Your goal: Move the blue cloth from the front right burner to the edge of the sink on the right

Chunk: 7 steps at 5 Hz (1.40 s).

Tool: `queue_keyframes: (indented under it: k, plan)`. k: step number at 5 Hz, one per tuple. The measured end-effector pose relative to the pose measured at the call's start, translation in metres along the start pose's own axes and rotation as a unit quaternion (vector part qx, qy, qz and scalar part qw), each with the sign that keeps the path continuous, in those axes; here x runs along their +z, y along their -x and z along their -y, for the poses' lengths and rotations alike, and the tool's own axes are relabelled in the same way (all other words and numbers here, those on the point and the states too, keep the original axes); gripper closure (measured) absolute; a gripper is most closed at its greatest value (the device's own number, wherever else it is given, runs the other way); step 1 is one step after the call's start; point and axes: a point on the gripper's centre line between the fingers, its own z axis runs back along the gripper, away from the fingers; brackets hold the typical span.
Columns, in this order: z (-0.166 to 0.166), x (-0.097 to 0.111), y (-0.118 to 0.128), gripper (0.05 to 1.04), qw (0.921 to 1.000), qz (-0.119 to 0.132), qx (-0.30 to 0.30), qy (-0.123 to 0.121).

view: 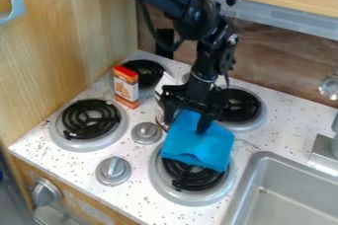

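Note:
The gripper (pixel 187 119) hangs down over the stove, just above the front right burner, with its fingers spread apart. A bright blue cloth (pixel 198 144) lies crumpled under and between them, its upper edge up against the gripper. The cloth covers the back part of the front right burner (pixel 191 197). Behind the gripper's left side stands a whitish object (pixel 159 116), mostly hidden by the gripper. An orange and white box with a red top (pixel 126 87) stands upright to the left, between the two left burners.
Around the work are the front left burner (pixel 90 125), back left burner (pixel 145 73) and back right burner (pixel 241 105). Two silver knobs (pixel 146 133) stand on the white speckled counter. A metal sink (pixel 269 189) lies at the lower right, with a wooden wall (pixel 56 41) on the left.

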Motion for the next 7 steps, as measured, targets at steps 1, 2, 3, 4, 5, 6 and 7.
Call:
queue_keyframes:
  k: [1,2,3,4,5,6,7]
  plan:
    - [0.005,-0.001,0.000,0.083,0.9999,0.001,0.004,0.016]
    - [0.011,-0.001,-0.002,0.083,0.9994,0.006,0.009,0.034]
    - [0.013,-0.001,-0.003,0.083,0.9990,0.010,0.011,0.042]
    - [0.022,-0.010,-0.007,0.083,0.9987,0.004,0.016,0.049]
    - [0.029,-0.016,-0.013,0.083,0.9984,0.000,0.020,0.054]
    - [0.034,-0.018,-0.015,0.083,0.9983,0.000,0.023,0.054]
    - [0.046,-0.019,-0.014,0.083,0.9983,-0.001,0.011,0.057]
